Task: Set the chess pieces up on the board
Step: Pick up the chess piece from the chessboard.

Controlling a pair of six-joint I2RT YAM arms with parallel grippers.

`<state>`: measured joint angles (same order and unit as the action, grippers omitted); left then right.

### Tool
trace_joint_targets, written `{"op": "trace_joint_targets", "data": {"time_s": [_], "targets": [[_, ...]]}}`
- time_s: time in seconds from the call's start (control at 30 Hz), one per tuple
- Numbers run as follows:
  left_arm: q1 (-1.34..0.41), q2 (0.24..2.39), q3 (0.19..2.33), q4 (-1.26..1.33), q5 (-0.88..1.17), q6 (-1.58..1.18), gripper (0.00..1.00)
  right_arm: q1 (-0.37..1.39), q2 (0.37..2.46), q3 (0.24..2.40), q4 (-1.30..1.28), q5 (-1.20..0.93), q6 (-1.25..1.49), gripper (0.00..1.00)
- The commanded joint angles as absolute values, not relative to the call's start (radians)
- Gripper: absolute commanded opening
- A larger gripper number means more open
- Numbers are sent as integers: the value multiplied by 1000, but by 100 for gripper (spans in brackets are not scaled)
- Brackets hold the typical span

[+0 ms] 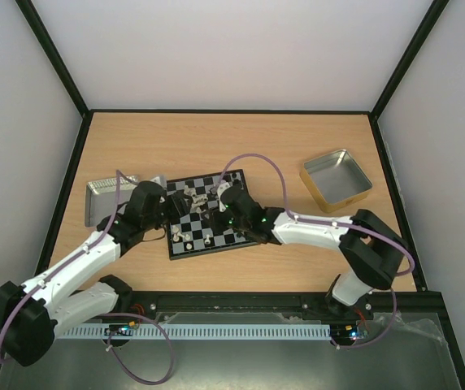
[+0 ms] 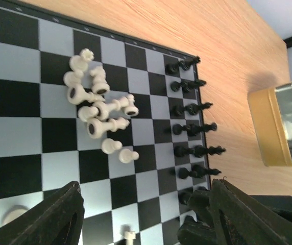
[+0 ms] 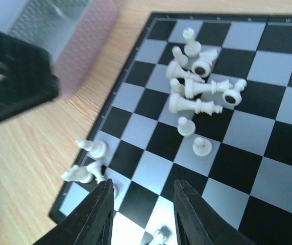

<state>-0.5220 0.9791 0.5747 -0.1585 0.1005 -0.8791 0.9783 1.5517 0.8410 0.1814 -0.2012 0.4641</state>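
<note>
Two robot arms meet over the board (image 1: 208, 213), which lies mid-surface (image 1: 216, 138), directly beneath both end effectors. A gold-sided tin (image 1: 336, 179) sits well off to the right of the right end effector (image 1: 216, 207), only its bare metal floor showing. A silver tin (image 1: 106, 197) lies just left of the left end effector (image 1: 171, 213); the arm covers part of it, so its contents cannot be made out.

Both arms reach forward from their bases and bend inward, wrists tipped down at the checks.

The left end effector stands wide open and holds nothing. The right end effector's jaws are parted; a blurred speck low between them may be a piece, ungripped.

Cream pieces (image 3: 197, 92) lie tumbled just ahead of both. Black pieces (image 2: 194, 127) line the board's edge, right of the left end effector.
</note>
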Motion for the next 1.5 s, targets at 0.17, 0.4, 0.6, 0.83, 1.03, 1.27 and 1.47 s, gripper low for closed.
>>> {"op": "trace_joint_targets", "data": {"time_s": [0.17, 0.4, 0.6, 0.83, 1.03, 1.27, 1.47], "targets": [[-506, 932, 628, -261, -40, -813, 69, 986, 1663, 1019, -255, -141, 629, 44], [-505, 915, 620, -261, -41, -810, 70, 1040, 1718, 1067, -389, -133, 665, 46], [-505, 905, 613, -257, -28, -807, 70, 1070, 1750, 1082, -421, -128, 647, 44], [-503, 902, 609, -256, -25, -802, 70, 1081, 1801, 1102, -446, -86, 610, 33], [-499, 901, 612, -256, -18, -804, 71, 1080, 1818, 1103, -434, -28, 593, 23], [-491, 898, 621, -260, 4, -807, 73, 1080, 1792, 1062, -355, -30, 575, 13], [-461, 889, 621, -238, 95, -807, 77, 1076, 1665, 954, -113, -25, 489, 10]]}}
